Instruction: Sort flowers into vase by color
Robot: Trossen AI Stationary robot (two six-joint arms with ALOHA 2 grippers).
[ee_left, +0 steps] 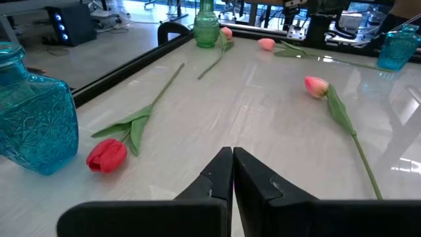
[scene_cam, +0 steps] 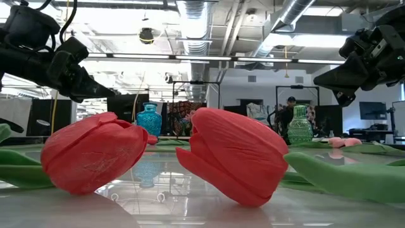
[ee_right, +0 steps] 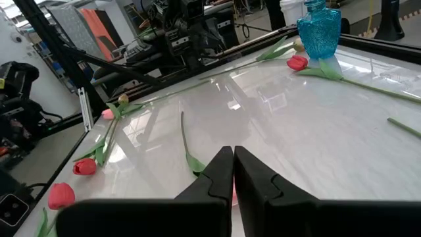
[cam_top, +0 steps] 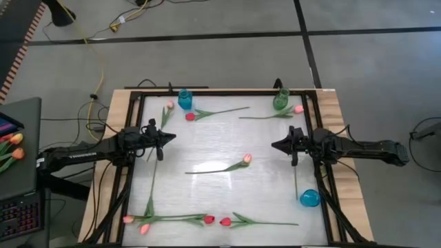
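Tulips lie scattered flat on the white counter [cam_top: 227, 148], and none is seen standing in a vase, so the sorting is judged not yet begun. A red tulip [cam_top: 190, 117] lies just beside the blue vase [cam_top: 185, 99] at the far edge; a pink tulip [cam_top: 298, 109] lies near the green vase [cam_top: 281, 100]. One pink tulip [cam_top: 247, 159] rests alone in the middle. Along the near edge two pink heads [cam_top: 128, 219] and two red heads [cam_top: 209, 220] are grouped, and another pink head [cam_top: 169, 105] lies left of the blue vase. A second blue vase [cam_top: 309, 199] stands at the near right.

The left gripper [cam_top: 172, 136] hovers over the counter's left side with its fingers pressed together and nothing between them, as the left wrist view confirms. The right gripper [cam_top: 273, 145] hangs over the right side, likewise closed and empty. All tulips therefore remain to be placed.

In the low view the two red heads fill the foreground and hide most of the counter. A thin stem near the second blue vase can be traced, but its head is possibly hidden under the right arm. More tulips are cut off at the high view's left margin, off the counter.
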